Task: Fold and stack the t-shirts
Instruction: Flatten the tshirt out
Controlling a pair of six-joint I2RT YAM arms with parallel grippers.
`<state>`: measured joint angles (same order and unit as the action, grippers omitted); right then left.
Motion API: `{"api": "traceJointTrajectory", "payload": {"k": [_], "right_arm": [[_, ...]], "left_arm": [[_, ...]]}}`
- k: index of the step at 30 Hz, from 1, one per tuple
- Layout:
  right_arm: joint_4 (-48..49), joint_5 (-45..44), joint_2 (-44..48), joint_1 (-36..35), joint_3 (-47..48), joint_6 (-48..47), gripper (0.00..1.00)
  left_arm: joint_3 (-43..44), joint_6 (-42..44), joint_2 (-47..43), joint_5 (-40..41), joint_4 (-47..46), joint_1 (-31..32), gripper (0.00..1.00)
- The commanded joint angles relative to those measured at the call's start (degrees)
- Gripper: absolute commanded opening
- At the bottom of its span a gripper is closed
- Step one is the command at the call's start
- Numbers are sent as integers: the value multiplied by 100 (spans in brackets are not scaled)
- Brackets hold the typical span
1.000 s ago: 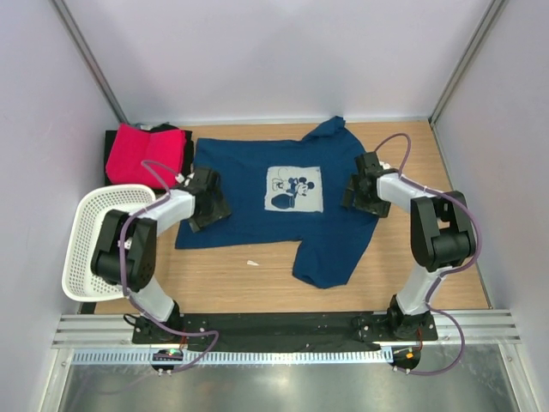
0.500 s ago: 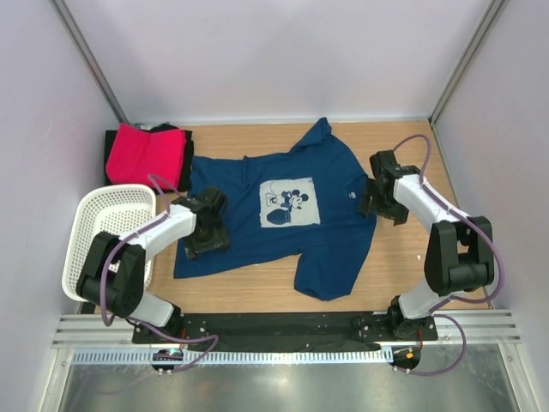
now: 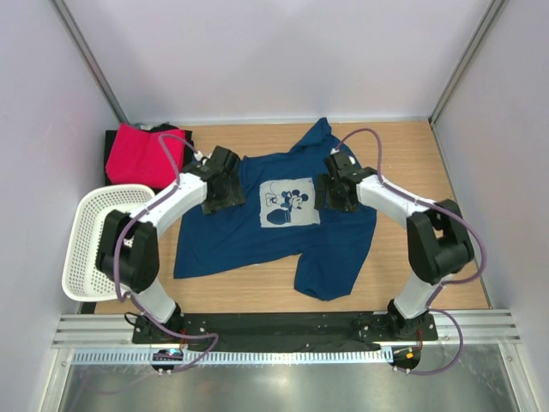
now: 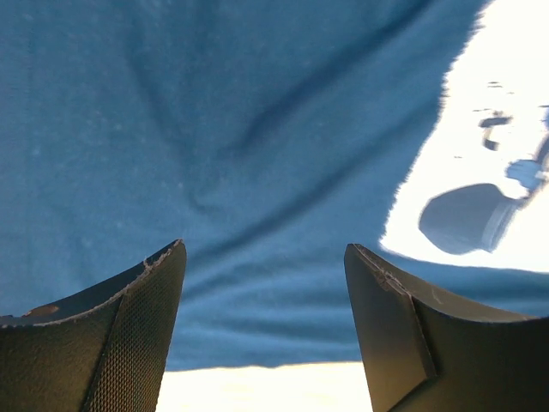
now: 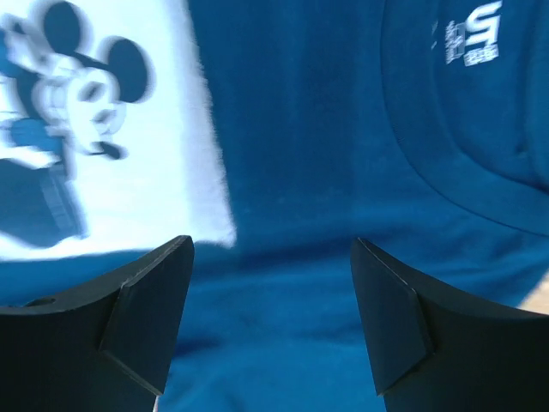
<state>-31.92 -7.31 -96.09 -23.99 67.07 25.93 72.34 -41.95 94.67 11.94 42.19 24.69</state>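
A dark navy t-shirt (image 3: 257, 236) with a white cartoon print (image 3: 287, 206) lies spread face up across the middle of the table. My left gripper (image 3: 221, 184) hovers over its upper left part, open, with only navy cloth (image 4: 257, 129) below the fingers. To the right of the print, my right gripper (image 3: 336, 184) is open over the cloth (image 5: 300, 172), and its jaws hold nothing. A folded pink-red t-shirt (image 3: 137, 154) rests on a black one (image 3: 185, 151) at the back left corner.
A white perforated basket (image 3: 94, 245) stands at the left edge, just in front of the folded pile. The navy shirt's right sleeve trails toward the near edge (image 3: 330, 270). Bare wooden table (image 3: 403, 154) shows to the right of the shirt. Walls close in the back and sides.
Both grippers have moved inward over the navy shirt: the left from its lower left part up to its upper left part, the right from the table beside the shirt to beside the print.
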Motion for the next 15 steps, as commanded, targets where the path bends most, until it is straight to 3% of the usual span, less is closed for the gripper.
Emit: {"api": "traceJointTrajectory", "payload": {"k": [1, 11, 15], "right_arm": [[494, -244, -216, -1, -18, 123, 79], [599, -289, -146, 17, -1353, 360, 81], [249, -683, -164, 34, -1591, 395, 82]], "left_arm": [[62, 82, 60, -17, -308, 19, 75], [-483, -76, -247, -78, -440, 27, 78], [-598, -85, -265, -87, -431, 27, 79]]}}
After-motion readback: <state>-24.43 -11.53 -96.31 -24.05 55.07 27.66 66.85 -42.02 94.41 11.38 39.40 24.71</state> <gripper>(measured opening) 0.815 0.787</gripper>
